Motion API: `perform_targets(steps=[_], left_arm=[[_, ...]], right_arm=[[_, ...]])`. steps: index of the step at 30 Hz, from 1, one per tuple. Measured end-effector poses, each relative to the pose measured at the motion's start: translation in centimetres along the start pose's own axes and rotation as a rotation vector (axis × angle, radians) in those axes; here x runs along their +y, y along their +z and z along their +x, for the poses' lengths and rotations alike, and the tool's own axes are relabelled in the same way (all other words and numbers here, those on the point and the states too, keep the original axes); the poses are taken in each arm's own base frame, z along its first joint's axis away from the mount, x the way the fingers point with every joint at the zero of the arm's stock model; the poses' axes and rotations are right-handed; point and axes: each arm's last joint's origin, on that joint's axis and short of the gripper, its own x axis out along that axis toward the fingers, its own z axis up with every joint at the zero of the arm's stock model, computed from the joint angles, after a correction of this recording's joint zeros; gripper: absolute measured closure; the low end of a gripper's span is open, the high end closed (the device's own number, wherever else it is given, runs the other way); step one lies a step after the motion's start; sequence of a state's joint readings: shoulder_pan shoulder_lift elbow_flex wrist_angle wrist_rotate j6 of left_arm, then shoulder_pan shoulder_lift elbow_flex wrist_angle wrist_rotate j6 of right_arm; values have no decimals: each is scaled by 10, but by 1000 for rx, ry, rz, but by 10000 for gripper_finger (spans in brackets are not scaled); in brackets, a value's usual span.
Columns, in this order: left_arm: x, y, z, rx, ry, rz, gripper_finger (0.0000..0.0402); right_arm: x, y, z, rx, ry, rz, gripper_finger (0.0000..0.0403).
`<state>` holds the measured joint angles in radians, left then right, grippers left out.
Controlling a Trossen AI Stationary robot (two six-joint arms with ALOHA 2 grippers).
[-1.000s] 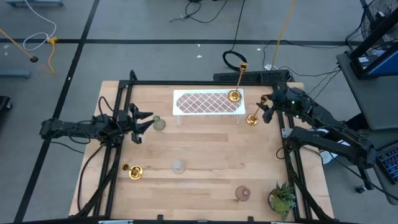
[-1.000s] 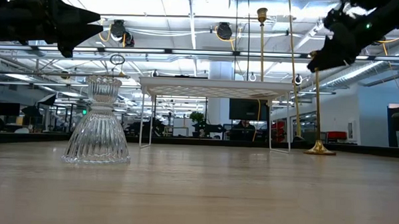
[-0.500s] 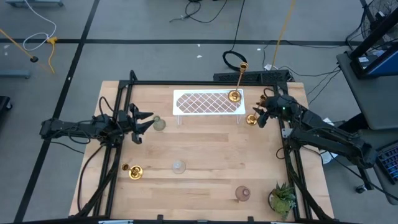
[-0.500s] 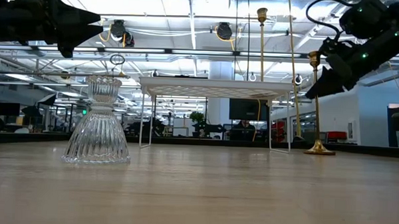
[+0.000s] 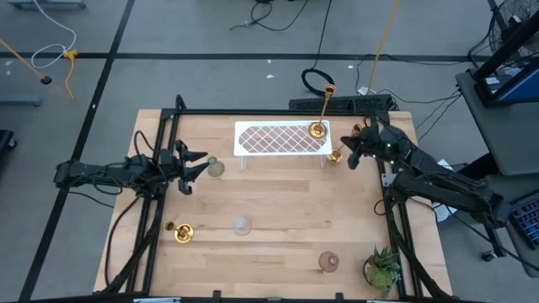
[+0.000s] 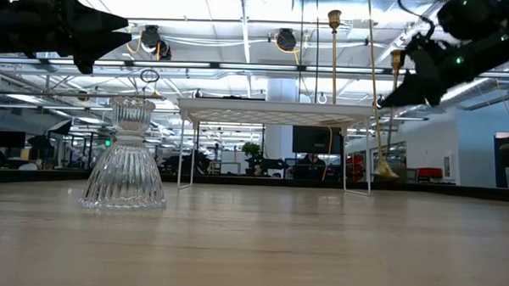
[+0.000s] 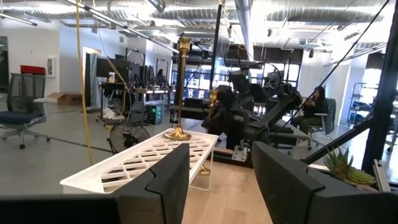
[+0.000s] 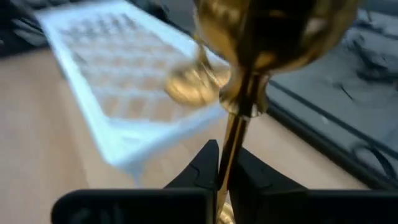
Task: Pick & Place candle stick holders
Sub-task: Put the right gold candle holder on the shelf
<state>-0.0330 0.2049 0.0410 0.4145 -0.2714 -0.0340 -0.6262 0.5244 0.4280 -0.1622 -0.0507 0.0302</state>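
Note:
My right gripper [image 5: 354, 150] is at the table's far right, just right of the white lattice tray [image 5: 278, 139], shut on a tall gold candle stick holder [image 6: 391, 122]. A second tall gold holder [image 5: 318, 130] stands by its round base on the tray's right end. My left gripper [image 5: 199, 165] hovers open at the left, beside a greenish glass holder [image 5: 216, 167], touching nothing. On the table stand a short gold holder [image 5: 181, 232], a clear glass one [image 5: 242, 225] and a pinkish one [image 5: 328, 262]. My right gripper pinches the holder's slim stem [image 8: 233, 140] between its two fingers, in its upper part a little below the cup [image 8: 273, 28]. The fingers come from the table's right side and lie across the stem. The holder hangs tilted, its round base [image 6: 385, 170] clear of the table.
A small green potted plant [image 5: 383, 268] stands at the near right corner. Dark frame rails run along the table's left [image 5: 150, 210] and right [image 5: 396, 227] sides. The tray stands on thin legs [image 6: 183, 149], near the held holder's base.
My right gripper has gone toward the table's left, to the tall gold holder, and shut on its stem below the cup. The holder has lifted off the table and tipped, its base swinging toward the tray.

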Motion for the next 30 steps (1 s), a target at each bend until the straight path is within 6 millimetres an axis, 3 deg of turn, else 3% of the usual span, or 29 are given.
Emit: perform_targets(steps=[8,13,16,21,30], left_arm=[[0,0,0,-1,0,-2,220],[0,0,0,-1,0,-2,220],[0,0,0,-1,0,-2,220],[0,0,0,-1,0,-2,220],[0,0,0,-1,0,-15,220]], right_arm=[[10,58,-27,-150,74,-25,395],[14,88,-49,-89,8,-45,395],[13,94,-54,5,-76,-51,395],[16,92,-47,58,-51,-49,395],[25,103,-48,-26,13,-78,395]])
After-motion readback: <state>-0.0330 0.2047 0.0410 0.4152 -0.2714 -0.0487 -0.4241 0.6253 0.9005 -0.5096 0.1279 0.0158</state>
